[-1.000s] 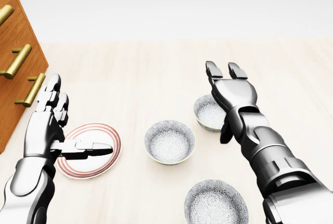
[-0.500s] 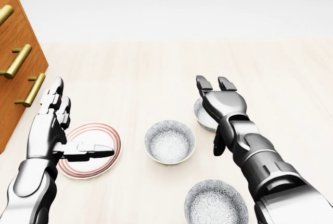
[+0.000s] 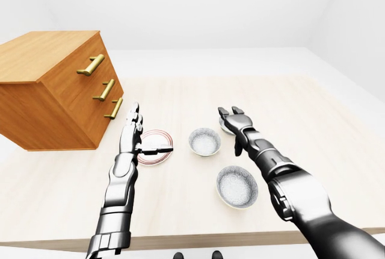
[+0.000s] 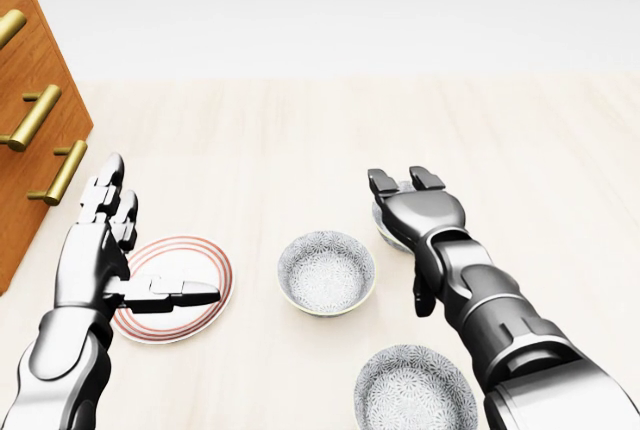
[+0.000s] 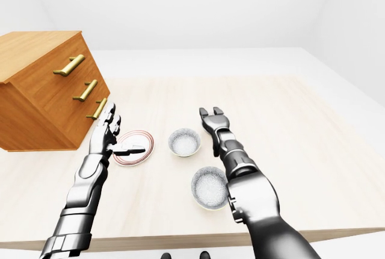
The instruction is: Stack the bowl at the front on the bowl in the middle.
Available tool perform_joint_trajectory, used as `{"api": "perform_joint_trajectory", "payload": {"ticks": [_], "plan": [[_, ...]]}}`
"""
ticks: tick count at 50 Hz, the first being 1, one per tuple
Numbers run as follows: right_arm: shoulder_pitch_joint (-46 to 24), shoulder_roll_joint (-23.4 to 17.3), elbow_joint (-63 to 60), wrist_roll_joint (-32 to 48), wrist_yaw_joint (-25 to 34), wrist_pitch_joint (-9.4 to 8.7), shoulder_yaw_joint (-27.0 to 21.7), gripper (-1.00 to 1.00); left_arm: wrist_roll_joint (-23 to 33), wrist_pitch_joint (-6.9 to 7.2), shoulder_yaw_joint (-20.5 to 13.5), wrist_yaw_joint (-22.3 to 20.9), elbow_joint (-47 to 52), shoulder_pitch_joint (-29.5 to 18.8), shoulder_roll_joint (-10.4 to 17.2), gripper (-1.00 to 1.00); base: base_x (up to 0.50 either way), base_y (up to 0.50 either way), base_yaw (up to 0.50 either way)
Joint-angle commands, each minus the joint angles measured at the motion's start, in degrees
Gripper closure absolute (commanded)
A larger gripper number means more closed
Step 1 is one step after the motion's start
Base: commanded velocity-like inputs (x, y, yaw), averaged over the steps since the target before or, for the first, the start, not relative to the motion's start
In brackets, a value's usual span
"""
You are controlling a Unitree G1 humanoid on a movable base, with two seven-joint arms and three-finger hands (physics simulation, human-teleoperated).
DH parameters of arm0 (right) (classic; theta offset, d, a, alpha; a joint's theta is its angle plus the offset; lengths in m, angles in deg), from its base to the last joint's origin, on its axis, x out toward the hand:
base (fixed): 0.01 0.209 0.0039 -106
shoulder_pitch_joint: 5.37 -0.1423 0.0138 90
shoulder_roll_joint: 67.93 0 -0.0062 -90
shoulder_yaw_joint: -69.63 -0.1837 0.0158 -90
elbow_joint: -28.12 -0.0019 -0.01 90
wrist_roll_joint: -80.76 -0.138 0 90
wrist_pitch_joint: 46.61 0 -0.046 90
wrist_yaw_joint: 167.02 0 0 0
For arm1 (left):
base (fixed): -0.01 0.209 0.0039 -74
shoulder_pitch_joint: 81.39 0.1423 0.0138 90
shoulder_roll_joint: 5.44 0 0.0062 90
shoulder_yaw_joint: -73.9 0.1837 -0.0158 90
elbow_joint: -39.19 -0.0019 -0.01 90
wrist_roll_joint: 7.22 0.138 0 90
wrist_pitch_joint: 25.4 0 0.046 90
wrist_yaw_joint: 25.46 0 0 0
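Nearest the robot is the near bowl (image 4: pixel 415 388), sitting empty on the table (image 4: pixel 300 140) right under the right forearm, well short of the fingertips and untouched. Next out is the middle bowl (image 4: pixel 326 271), just off to the thumb side of the right hand (image 4: pixel 412 200). That hand has pulled back and dropped over the last second: it was reaching high past the far bowl (image 4: pixel 385 218), and now it hovers right over that bowl with its fingers spread wide, holding nothing. To me that reads as the arm lowering onto that front bowl, so the real pickup is already under way.

The left hand (image 4: pixel 100 240) is open too, fingers pointing up and thumb stuck out sideways over the red-rimmed plate (image 4: pixel 175 290). It has barely shifted, maybe sunk a touch.

The head view crops a lot: you only get the edge of the wooden drawer unit (image 3: pixel 57 87) and its brass handles. The left-eye view shows the whole cabinet, the table's near edge, and clear daylight between the near and middle bowls. In the right-eye view the far bowl is completely hidden behind the right hand.
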Motion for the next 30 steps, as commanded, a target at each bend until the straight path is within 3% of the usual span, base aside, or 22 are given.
{"api": "perform_joint_trajectory", "payload": {"ticks": [1, 12, 13, 15, 17, 18, 25, 30], "plan": [[0.5, -0.3, 0.3, 2.2, 1.2, 0.00, -0.3, -1.00, -0.2, -0.23, 0.1, 0.0, -0.3, 0.2, -0.1, -1.00, 0.00, 0.00, 0.00], [1.4, -1.4, 0.4, 2.7, 1.3, 0.00, -1.3, -1.00, -0.2, -0.74, 0.0, 0.0, -1.0, 0.3, -0.1, -1.00, 0.00, 0.00, 0.00], [1.4, -1.5, 0.4, 2.6, 1.3, 0.00, -1.4, -0.73, -0.2, -0.72, 0.1, 0.0, -1.0, 0.2, -0.1, -1.00, 0.00, 0.00, 0.00], [1.3, -1.5, 0.4, 2.4, 1.6, 0.00, -1.6, 0.02, -0.1, -0.78, 0.1, 0.0, -1.1, 0.2, -0.1, -1.00, 0.00, 0.00, 0.00], [1.3, -1.6, 0.4, 2.4, 1.6, 0.00, -1.6, 0.48, -0.2, -0.89, 0.0, 0.0, -1.3, 0.2, 0.0, -1.00, 0.00, 0.00, 0.00], [1.2, -1.5, 0.4, 2.3, 1.6, 0.00, -1.6, 1.00, -0.2, -0.86, -0.1, 0.0, -1.2, 0.3, 0.0, -1.00, 0.00, 0.00, 0.00], [1.3, -1.0, 0.4, 1.9, 1.9, 0.00, -1.6, 1.00, -0.2, -0.24, 0.0, 0.1, -0.3, 0.4, -0.1, -1.00, 0.00, 0.00, 0.00], [1.5, -0.8, 0.4, 1.7, 2.0, 0.00, -1.4, 1.00, -0.4, -0.90, -0.2, 0.0, -1.0, 0.5, 0.0, -1.00, 0.00, 0.00, 0.00]]}}
